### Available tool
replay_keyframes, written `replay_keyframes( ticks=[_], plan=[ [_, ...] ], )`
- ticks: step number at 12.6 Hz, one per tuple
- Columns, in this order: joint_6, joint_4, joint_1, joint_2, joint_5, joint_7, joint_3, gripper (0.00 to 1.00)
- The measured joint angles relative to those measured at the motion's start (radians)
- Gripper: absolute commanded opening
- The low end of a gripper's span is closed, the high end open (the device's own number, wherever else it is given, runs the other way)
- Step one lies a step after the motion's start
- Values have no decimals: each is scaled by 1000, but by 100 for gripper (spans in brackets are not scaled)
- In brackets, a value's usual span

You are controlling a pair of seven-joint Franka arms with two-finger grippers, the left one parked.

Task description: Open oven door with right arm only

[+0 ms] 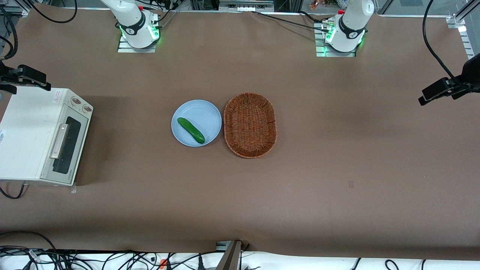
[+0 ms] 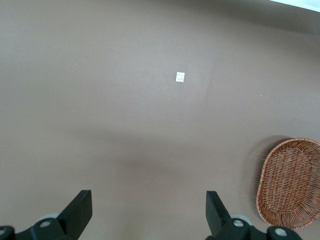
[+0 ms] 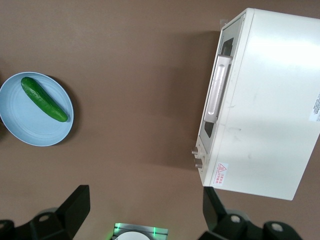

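The small white toaster oven (image 1: pixel 28 131) stands at the working arm's end of the table. Its oven door (image 1: pixel 66 145) is shut, upright against the oven body, with the dark glass window and the silver bar handle (image 1: pixel 59 141) facing the plate. The door (image 3: pixel 223 80) and its handle (image 3: pixel 218 90) also show in the right wrist view. My right arm's gripper (image 1: pixel 24 77) hangs high above the oven's end farther from the front camera. In the wrist view the gripper (image 3: pixel 145 202) is open and empty, its fingers (image 3: pixel 75 205) wide apart, well clear of the door.
A light blue plate (image 1: pixel 210 112) with a green cucumber (image 1: pixel 191 130) lies mid-table, beside a brown wicker basket (image 1: pixel 250 125). The oven's two knobs (image 1: pixel 81 104) sit on the strip next to the door. The right arm's base (image 1: pixel 137 26) stands at the table's edge farthest from the front camera.
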Motion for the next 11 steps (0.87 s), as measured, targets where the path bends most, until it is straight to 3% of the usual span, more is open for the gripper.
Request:
replay_keyframes(
  ticks=[11],
  plan=[
    [-9, -13, 1, 31, -1, 0, 5, 100]
  ],
)
